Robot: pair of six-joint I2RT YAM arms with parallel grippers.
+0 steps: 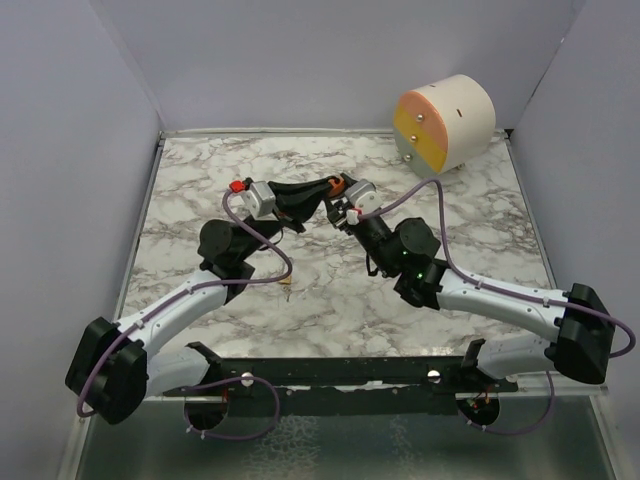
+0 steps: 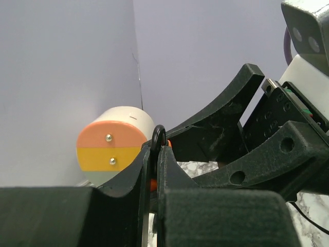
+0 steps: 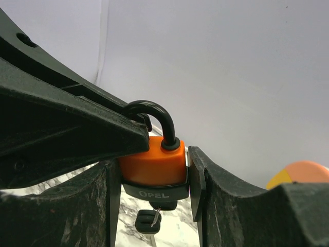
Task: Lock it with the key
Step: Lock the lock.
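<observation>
An orange padlock (image 3: 154, 162) with a black base marked OPEL is held above the table between both grippers. My right gripper (image 3: 154, 177) is shut on the sides of its body. My left gripper (image 2: 155, 154) is shut on the black shackle (image 2: 158, 135), with its finger (image 3: 77, 128) lying across the lock's upper left. A black-headed key (image 3: 148, 220) hangs below the base at the keyhole. The shackle's left leg is hidden. In the top view the two grippers (image 1: 328, 205) meet over the table's middle and the padlock's orange body shows between them.
A white cylinder with an orange, yellow and grey face (image 1: 445, 122) lies at the back right by the wall; it also shows in the left wrist view (image 2: 110, 152). Grey walls enclose the marble table (image 1: 200, 200) on three sides.
</observation>
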